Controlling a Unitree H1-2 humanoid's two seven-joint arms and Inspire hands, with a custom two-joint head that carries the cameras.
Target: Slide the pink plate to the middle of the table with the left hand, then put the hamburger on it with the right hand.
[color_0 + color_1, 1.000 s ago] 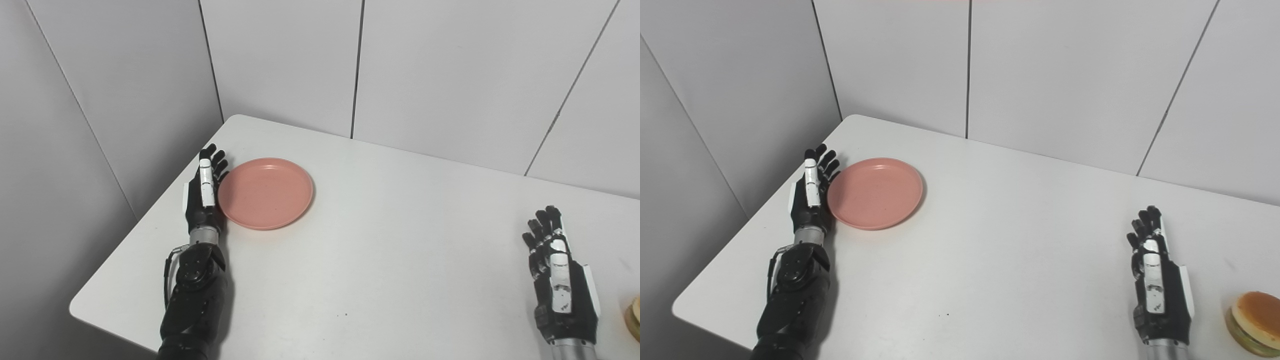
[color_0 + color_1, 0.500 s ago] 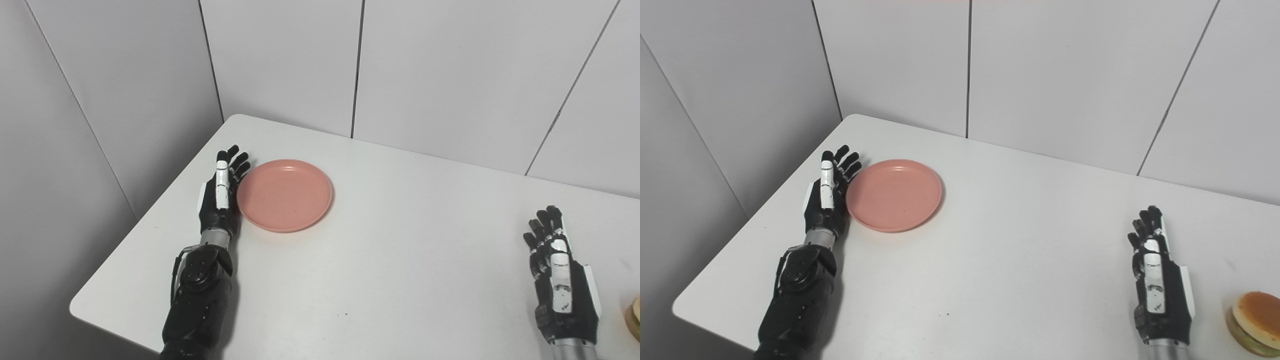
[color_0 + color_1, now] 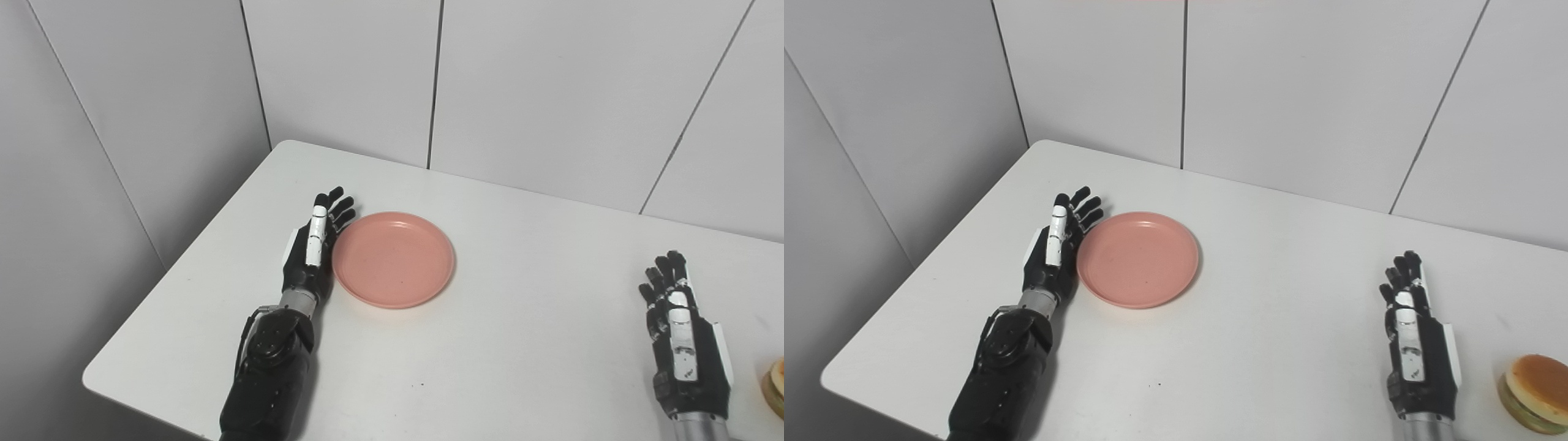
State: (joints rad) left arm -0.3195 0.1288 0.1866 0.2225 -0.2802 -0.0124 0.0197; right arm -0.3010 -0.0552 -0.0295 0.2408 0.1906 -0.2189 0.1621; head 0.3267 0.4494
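The pink plate (image 3: 395, 258) lies flat on the white table (image 3: 520, 257), left of its middle. My left hand (image 3: 312, 251) stands on edge with its palm pressed against the plate's left rim, fingers straight and apart, holding nothing. Near the front right my right hand (image 3: 1415, 343) rests open on the table. The hamburger (image 3: 1534, 392), with a tan bun and green layer, sits just right of that hand at the table's front right, a small gap between them.
Grey wall panels (image 3: 343, 73) close in the table at the back and left. The table's front left corner (image 3: 92, 380) is rounded, and its left edge runs to the left of my left forearm.
My left hand has pushed the pink plate to the right and slightly toward me across the table. The right hand and hamburger have stayed in place.
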